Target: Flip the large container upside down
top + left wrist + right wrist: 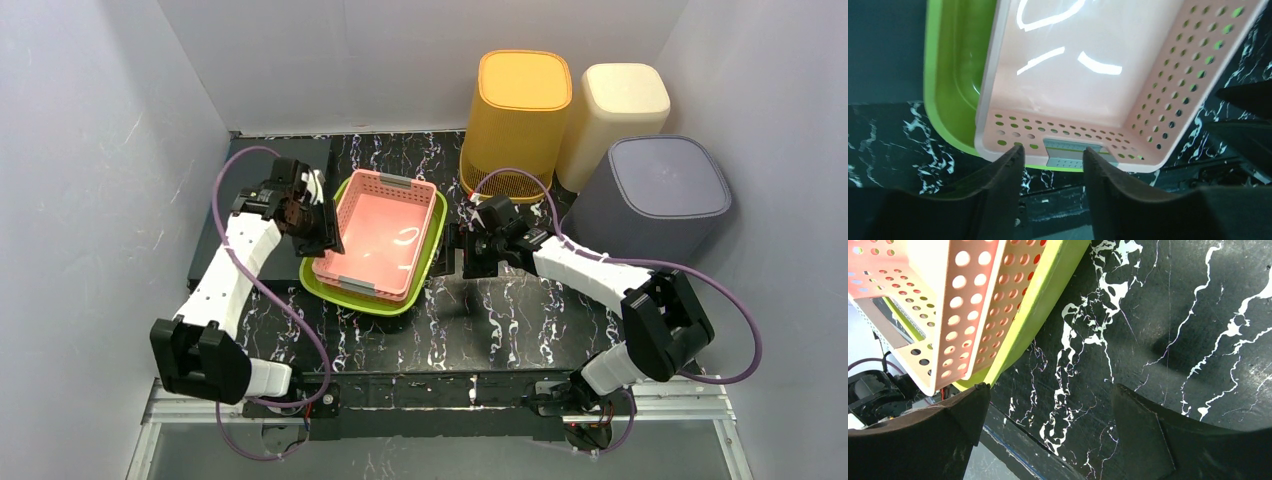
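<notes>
A lime-green tub, the larger of two nested containers, rests on the black marble table with a pink perforated basket inside it. My left gripper is at the basket's left rim. In the left wrist view the left gripper has its jaws partly closed, with the basket's end rim and the table showing in the gap. Its tips reach the pink basket's end rim beside a grey handle, and the green tub shows beyond. My right gripper hangs wide open just right of the tub. The right gripper holds nothing, with the green tub at upper left.
Three tall bins stand upside down at the back right: yellow, cream and grey. A dark slab lies at the back left. White walls close in the left, back and right sides.
</notes>
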Available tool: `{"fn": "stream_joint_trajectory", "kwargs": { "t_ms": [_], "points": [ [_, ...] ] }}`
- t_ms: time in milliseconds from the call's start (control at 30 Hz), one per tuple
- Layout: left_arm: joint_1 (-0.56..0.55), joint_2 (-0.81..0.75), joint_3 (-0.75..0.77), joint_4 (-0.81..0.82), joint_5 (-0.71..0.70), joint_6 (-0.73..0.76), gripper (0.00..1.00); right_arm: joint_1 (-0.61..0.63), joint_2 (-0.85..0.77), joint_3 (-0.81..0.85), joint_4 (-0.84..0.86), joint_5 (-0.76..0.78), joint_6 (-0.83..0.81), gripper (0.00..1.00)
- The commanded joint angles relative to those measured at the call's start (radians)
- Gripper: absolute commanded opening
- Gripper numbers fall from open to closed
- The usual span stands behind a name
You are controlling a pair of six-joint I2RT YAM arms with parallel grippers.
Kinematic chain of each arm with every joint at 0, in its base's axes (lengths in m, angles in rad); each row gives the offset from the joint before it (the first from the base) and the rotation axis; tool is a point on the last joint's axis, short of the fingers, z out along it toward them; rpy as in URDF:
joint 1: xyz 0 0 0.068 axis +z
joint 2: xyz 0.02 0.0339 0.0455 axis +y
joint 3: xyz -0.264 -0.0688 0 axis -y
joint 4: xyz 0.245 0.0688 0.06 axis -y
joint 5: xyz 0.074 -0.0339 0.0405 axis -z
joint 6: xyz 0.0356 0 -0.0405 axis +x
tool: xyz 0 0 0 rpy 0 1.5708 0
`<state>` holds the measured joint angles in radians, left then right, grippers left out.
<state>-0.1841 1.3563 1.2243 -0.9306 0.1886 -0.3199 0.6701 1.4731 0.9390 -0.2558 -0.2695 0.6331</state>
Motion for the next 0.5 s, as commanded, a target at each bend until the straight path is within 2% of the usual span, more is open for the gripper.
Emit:
{"fn": "stream_joint_trajectory", "kwargs": {
  "t_ms": [0,67,133,333,467],
  "points": [
    [0.003,-0.048,0.110,-0.031,-0.133,0.018,0.50,0.003,-0.003,0.044,0.003,-0.016,0.010,0.99],
    [0.007,-0.025,0.117,-0.042,-0.237,0.019,0.57,0.002,-0.006,0.043,-0.001,-0.014,0.007,0.99],
    [0.021,0.015,0.109,-0.043,-0.276,0.025,0.59,0.002,-0.012,0.040,-0.005,-0.013,0.007,0.99],
    [0.043,0.142,0.098,-0.018,-0.209,0.051,0.57,0.002,-0.026,0.032,-0.014,-0.016,0.004,0.99],
    [0.043,0.153,0.078,-0.016,-0.132,0.059,0.49,0.002,-0.031,0.027,-0.028,-0.009,-0.003,0.99]
  ]
}}
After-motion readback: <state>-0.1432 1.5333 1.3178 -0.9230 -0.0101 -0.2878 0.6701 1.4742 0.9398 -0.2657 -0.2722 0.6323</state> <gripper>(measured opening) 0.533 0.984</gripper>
